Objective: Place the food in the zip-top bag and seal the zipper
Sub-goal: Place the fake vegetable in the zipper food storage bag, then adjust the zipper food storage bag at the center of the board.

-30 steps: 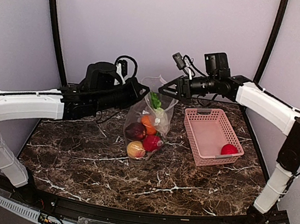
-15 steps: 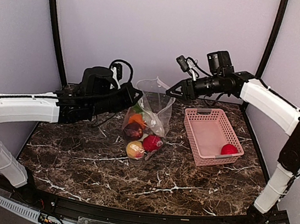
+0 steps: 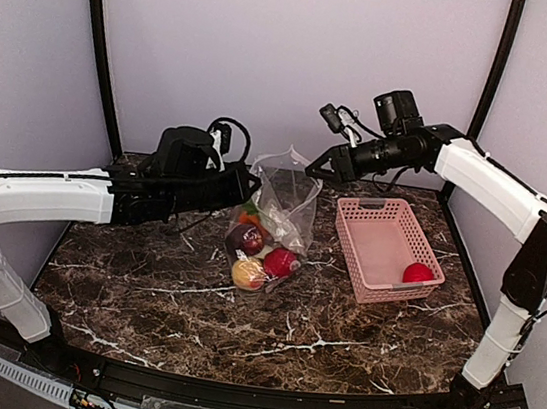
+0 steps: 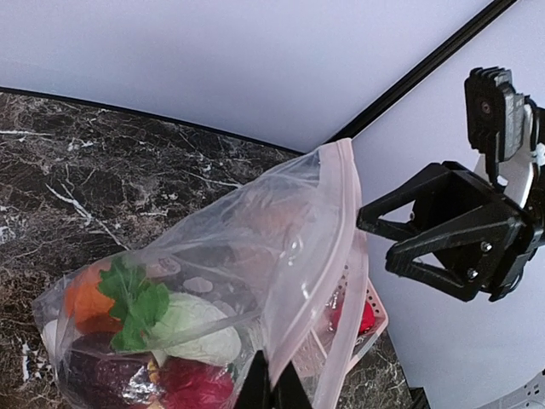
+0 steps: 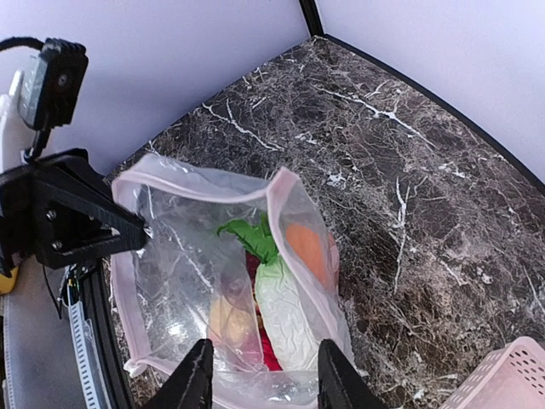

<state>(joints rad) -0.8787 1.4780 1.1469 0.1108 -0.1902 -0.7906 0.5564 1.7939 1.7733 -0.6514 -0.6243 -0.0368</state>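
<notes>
The clear zip-top bag (image 3: 278, 210) hangs upright with its mouth open. My left gripper (image 3: 247, 183) is shut on the bag's left rim (image 4: 271, 379). The pink zipper (image 4: 342, 221) runs along the mouth. Inside lie a maroon ball (image 3: 246, 238), a red one (image 3: 281, 261), a yellowish one (image 3: 247, 273), an orange one (image 5: 306, 247) and a white oblong one with green leaves (image 5: 289, 311). My right gripper (image 3: 315, 166) is open and empty, just right of and above the mouth (image 5: 264, 383). One red ball (image 3: 418, 274) lies in the pink basket.
The pink slotted basket (image 3: 380, 224) stands right of the bag on the dark marble table (image 3: 237, 331). Black frame posts stand at the back left and right. A wall closes the back.
My left gripper has sunk a little with the bag, and the food has settled lower in it. My right gripper has drawn back slightly to the right of the bag's mouth.
</notes>
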